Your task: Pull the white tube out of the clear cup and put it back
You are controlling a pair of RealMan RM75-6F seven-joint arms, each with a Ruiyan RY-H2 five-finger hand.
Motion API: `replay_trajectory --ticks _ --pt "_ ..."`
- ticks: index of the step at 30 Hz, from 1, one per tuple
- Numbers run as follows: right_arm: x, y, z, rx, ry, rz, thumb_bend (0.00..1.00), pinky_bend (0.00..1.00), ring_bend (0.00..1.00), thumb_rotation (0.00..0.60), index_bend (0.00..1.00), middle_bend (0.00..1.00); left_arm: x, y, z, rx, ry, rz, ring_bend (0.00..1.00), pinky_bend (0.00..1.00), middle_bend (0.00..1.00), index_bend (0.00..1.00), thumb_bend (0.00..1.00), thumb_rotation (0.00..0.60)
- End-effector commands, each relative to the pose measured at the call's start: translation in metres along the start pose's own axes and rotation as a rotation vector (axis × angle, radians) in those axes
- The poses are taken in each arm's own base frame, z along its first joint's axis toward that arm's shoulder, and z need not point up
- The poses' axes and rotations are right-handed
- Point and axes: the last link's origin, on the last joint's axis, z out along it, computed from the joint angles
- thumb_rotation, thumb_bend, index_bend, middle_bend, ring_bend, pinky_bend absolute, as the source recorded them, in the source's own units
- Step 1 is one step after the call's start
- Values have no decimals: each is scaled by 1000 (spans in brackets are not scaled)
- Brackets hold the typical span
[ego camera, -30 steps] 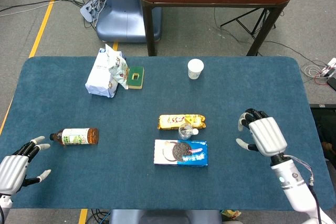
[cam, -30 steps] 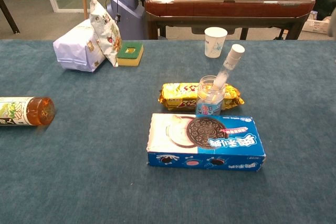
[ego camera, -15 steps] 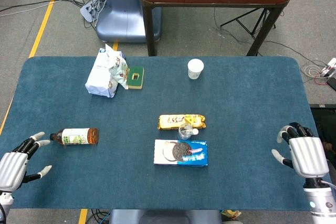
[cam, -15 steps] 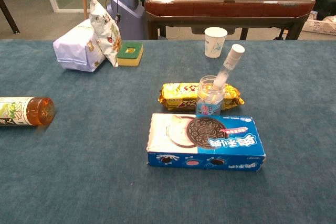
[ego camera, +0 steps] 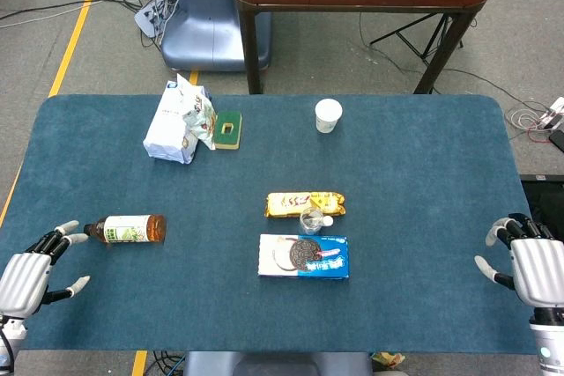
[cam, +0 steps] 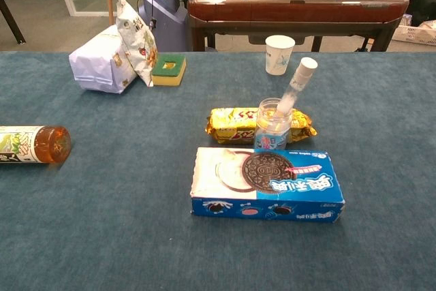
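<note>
The clear cup [cam: 273, 125] [ego camera: 311, 220] stands mid-table between a yellow snack pack and a cookie box. The white tube [cam: 296, 85] [ego camera: 324, 220] leans in it, its capped end sticking out up and to the right. My right hand [ego camera: 531, 268] hovers at the table's near right corner, fingers spread, holding nothing, far from the cup. At the near left corner, my left hand [ego camera: 26, 277] is also spread and empty. Neither hand shows in the chest view.
A blue cookie box [cam: 267, 183] lies just in front of the cup, the yellow snack pack [cam: 240, 124] behind it. A paper cup [cam: 279, 54], green sponge [cam: 168, 69] and white bags [cam: 109, 56] sit at the back. A tea bottle [ego camera: 129, 229] lies near my left hand.
My right hand has drawn back further from the cup to the near right corner of the table. The left hand shifted slightly. The tube and cup have not moved.
</note>
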Motion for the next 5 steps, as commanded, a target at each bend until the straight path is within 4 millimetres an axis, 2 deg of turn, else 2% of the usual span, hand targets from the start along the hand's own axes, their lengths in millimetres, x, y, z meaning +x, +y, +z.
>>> replay_trajectory --ticks 1,5 --pt "-4 2 1 -6 -18 5 251 331 245 600 546 411 -2 1 1 -3 -8 1 202 397 158 287 206 600" --pt "-6 1 2 -2 -33 23 251 331 245 600 546 411 -4 2 0 -7 -22 2 202 397 158 288 206 600"
